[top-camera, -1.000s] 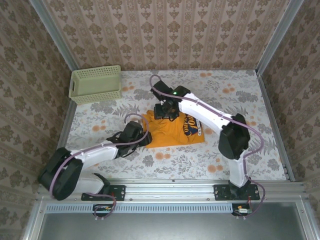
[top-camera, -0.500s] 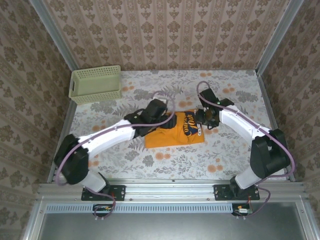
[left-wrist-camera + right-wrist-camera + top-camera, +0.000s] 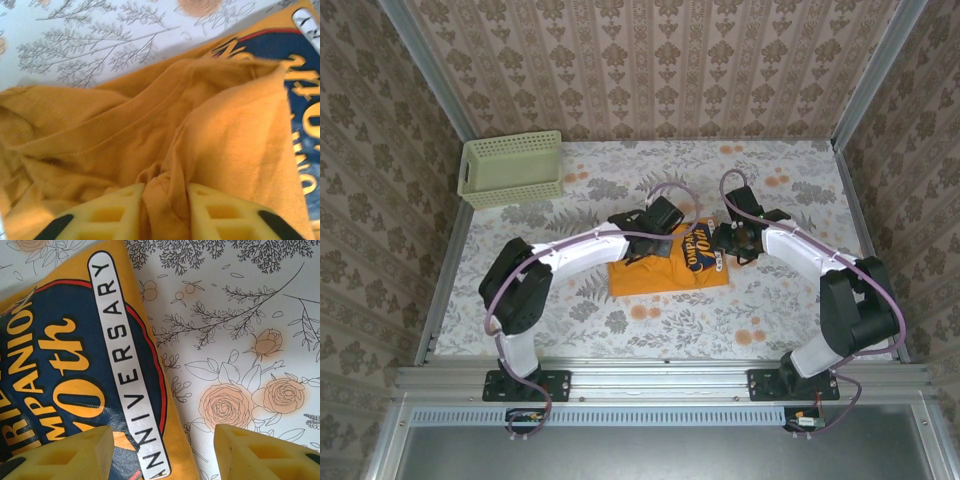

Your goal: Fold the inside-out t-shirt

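Observation:
The orange-yellow t-shirt (image 3: 655, 275) lies bunched in a rough rectangle at the middle of the table, its dark blue printed mark (image 3: 700, 250) facing up on the right part. My left gripper (image 3: 657, 243) is at the shirt's far edge. In the left wrist view it (image 3: 165, 212) is closing on a ridge of the shirt's fabric (image 3: 225, 130). My right gripper (image 3: 733, 243) hovers over the shirt's right edge. There it (image 3: 162, 457) stands open, one finger over the print (image 3: 65, 360) and the other over bare tablecloth.
A pale green lattice basket (image 3: 512, 168) stands at the back left corner. The flowered tablecloth (image 3: 770, 310) lies bare around the shirt. Patterned walls and metal rails close in the table on three sides.
My left arm has swung from the shirt's left side across to its far edge and is closing on a fold. My right arm moved from the shirt's top to its right edge.

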You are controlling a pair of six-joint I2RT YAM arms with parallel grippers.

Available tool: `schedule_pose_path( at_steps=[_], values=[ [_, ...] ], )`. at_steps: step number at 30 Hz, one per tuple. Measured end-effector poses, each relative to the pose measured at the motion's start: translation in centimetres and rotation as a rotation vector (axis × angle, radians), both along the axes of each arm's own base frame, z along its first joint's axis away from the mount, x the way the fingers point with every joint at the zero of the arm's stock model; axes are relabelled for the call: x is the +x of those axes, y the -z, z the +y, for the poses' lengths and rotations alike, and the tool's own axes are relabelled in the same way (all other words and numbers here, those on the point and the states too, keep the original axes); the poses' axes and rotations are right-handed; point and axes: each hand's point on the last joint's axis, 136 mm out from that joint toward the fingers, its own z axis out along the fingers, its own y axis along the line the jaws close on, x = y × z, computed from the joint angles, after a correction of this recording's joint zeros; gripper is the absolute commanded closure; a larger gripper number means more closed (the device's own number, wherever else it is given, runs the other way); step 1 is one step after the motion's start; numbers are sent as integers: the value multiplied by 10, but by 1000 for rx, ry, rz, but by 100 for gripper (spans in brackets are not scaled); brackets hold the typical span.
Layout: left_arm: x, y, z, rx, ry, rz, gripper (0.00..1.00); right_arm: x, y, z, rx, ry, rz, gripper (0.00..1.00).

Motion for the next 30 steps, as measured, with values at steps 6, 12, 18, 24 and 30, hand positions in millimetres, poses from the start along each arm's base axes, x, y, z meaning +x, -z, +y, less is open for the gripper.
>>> schedule_pose_path(
  at_steps=[6,12,18,24,30],
  values=[
    [-37,-4,56,-50,-83,-40,91,5,15,3,0,-4,21,45],
    [-79,6,115,-190,-228,-64,71,1,37,1,-20,-2,82,47],
    [-118,50,156,-207,-340,15,39,0,35,8,-55,-31,75,47],
    [-95,13,162,-305,-372,-61,17,7,6,46,-73,-139,1,47],
    [-42,-33,109,-298,-231,-76,9,22,-16,68,-51,-172,-61,47]
  ],
)
